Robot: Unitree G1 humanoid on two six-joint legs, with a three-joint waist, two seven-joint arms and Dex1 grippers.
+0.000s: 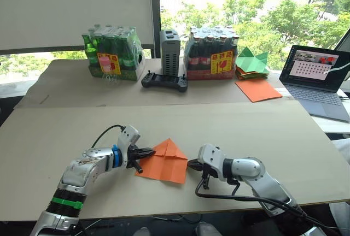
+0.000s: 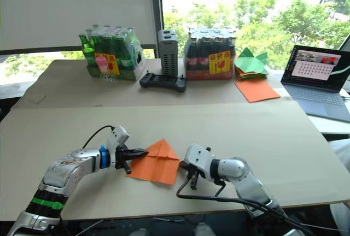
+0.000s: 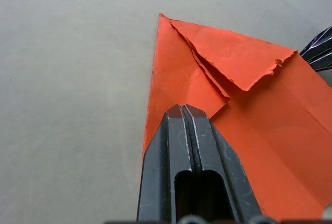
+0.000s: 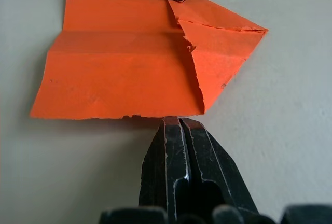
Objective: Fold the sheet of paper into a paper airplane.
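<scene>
The sheet of paper [image 1: 164,161] lies on the bench [image 1: 262,132] at lower centre of the frame, between the left gripper [image 1: 149,152] and right gripper [image 1: 192,164]. Two bottle packs [image 1: 113,53] line the upper centre, a laptop [image 1: 320,78] at upper right.

Pale beige matte worktop [image 1: 229,132] in foreground; second beige worktop [image 1: 65,83] butted behind it. Large window [image 1: 246,1] beyond, sunlit green treetops and a road outside. White roller blind [image 1: 76,9] drawn over the left portion. Bright daylight throughout. Open grey laptop [image 1: 320,80] at far right edge, screen lit. Dark floor [image 1: 8,107] visible at left.
</scene>
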